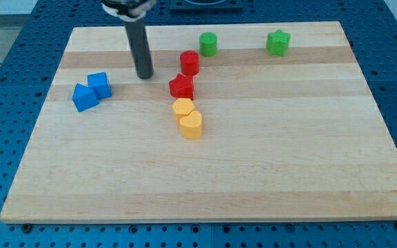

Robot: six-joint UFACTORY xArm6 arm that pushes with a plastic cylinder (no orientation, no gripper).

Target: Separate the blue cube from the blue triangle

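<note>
Two blue blocks sit touching at the view's left of the wooden board [288,158]. The upper right one looks like the blue cube [99,84]. The lower left one looks like the blue triangle [84,97]. My tip [145,76] rests on the board to the right of the blue cube and slightly above it, with a clear gap between them. The rod rises from the tip towards the view's top.
A red cylinder [189,63] and a red star [181,87] stand just right of my tip. Below them lie a yellow hexagon-like block [183,107] and a yellow heart [191,125]. A green cylinder [208,44] and a green star [278,43] are near the top edge.
</note>
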